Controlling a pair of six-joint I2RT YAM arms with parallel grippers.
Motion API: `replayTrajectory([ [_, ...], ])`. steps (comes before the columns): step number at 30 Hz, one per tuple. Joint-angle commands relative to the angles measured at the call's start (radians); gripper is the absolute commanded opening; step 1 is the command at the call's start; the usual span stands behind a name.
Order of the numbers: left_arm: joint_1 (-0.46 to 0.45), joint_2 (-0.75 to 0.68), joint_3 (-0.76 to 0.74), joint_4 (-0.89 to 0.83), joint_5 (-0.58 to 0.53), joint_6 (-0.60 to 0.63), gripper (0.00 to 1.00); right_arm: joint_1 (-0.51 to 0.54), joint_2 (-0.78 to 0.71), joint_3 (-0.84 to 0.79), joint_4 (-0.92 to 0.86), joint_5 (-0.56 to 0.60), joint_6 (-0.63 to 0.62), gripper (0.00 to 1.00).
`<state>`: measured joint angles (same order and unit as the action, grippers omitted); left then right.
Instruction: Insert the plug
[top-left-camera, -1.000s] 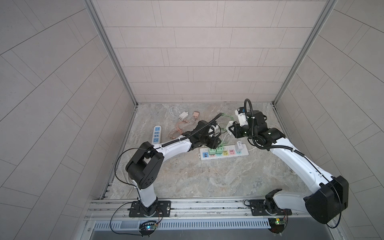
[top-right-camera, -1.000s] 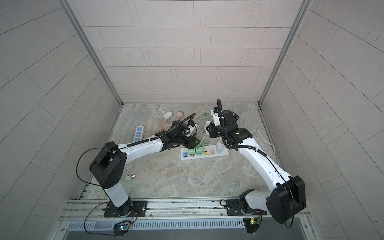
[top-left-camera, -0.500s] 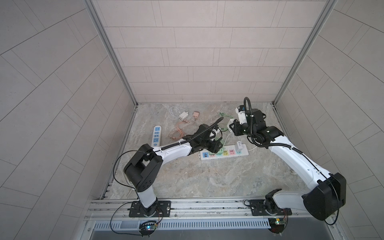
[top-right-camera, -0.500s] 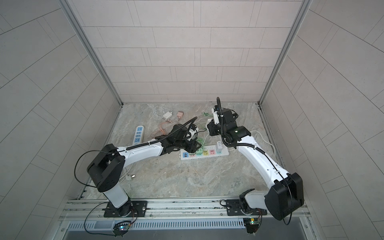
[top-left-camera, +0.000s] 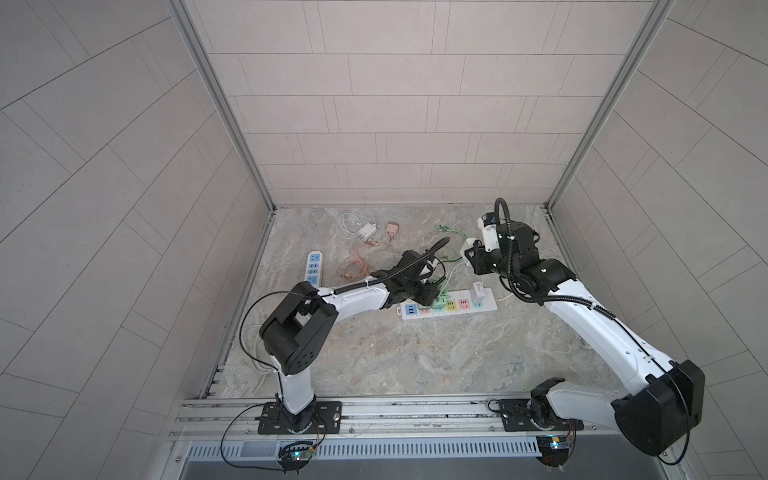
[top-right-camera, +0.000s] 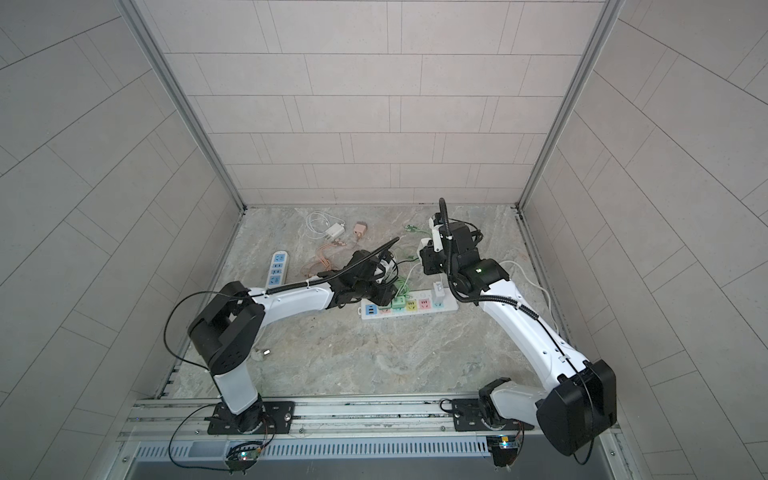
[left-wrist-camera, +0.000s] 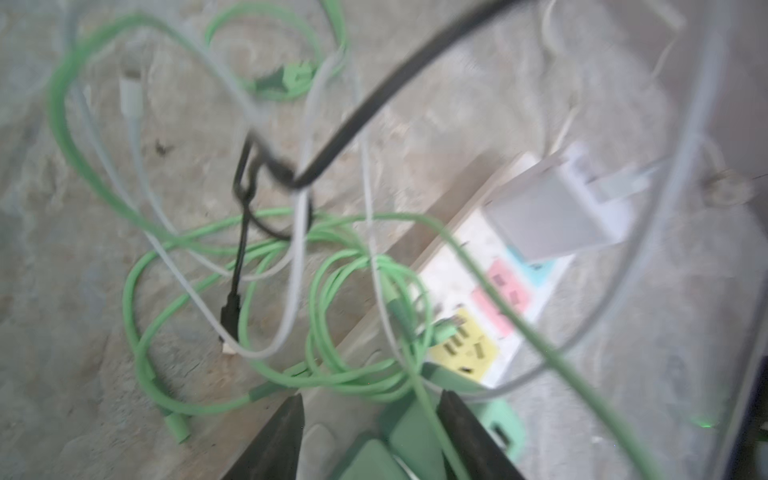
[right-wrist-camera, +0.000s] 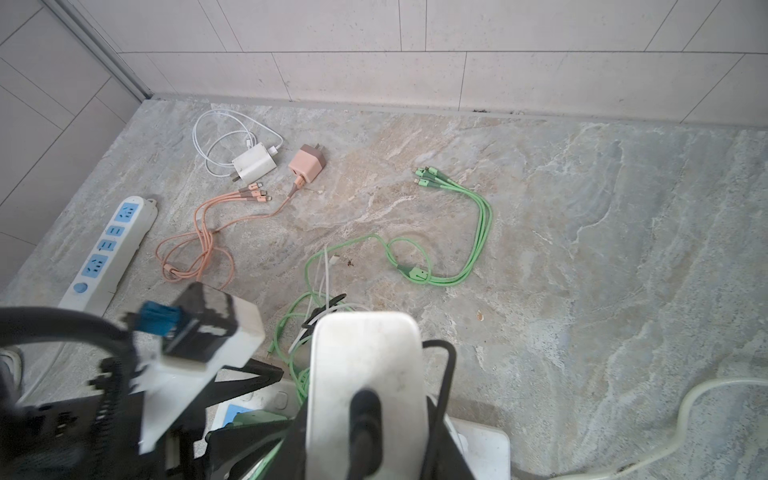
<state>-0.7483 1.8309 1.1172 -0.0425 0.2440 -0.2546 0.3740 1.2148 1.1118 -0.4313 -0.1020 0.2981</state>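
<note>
Top views, left claw: my left claw (top-left-camera: 431, 292) is down on the power strip (top-left-camera: 491, 306), jaws either side of the green plug (top-left-camera: 440, 300). It is too small here to tell a clamp from a straddle.
Top views, right claw: my right claw (top-right-camera: 428, 258) is closed on the white plug (top-right-camera: 424, 243), held above the floor and close to the strip.
Left wrist, claw state: the fingers (left-wrist-camera: 457, 419) flank the green plug (left-wrist-camera: 411, 434). One touches it and the other side shows a gap. The view is blurred, so I cannot tell whether the plug is gripped.
Left wrist, plug position: between the jaws at their tips, with the yellow socket (left-wrist-camera: 469, 345) just beyond. Whether it is seated is not visible.
Right wrist: the white plug (right-wrist-camera: 361, 357) fills the jaws, and a black cable (right-wrist-camera: 365, 419) leaves it.
Risk, snag: green cable (left-wrist-camera: 332, 374) loops lie at the left claw's tips, with one strand across a finger. Pressing or lifting could drag them.
Risk, crossing: the black cable (left-wrist-camera: 374, 95) hangs ahead of the left claw, and either arm could tug it.
Risk, seating: nothing pins the strip, so a skewed push could slide it or leave the plug half in.
</note>
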Motion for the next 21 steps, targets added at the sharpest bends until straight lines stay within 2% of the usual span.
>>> replayTrajectory([
  [1, 0.013, 0.026, -0.033, -0.111, -0.045, 0.027, 0.57, 0.000, -0.050, 0.025, 0.025, 0.004, -0.019, 0.08],
  [7, 0.015, -0.053, -0.045, -0.093, -0.009, 0.027, 0.60, 0.000, -0.064, 0.017, 0.017, -0.048, -0.008, 0.08],
  [14, 0.015, -0.113, -0.052, -0.090, -0.016, 0.020, 0.72, 0.034, -0.099, -0.058, 0.020, -0.083, -0.011, 0.08],
  [17, 0.017, -0.115, -0.041, -0.093, -0.031, 0.021, 0.72, 0.070, -0.099, -0.099, 0.016, -0.074, -0.024, 0.08],
  [21, 0.017, -0.088, -0.016, -0.097, -0.025, 0.021, 0.72, 0.120, -0.113, -0.161, 0.015, 0.004, -0.022, 0.08],
])
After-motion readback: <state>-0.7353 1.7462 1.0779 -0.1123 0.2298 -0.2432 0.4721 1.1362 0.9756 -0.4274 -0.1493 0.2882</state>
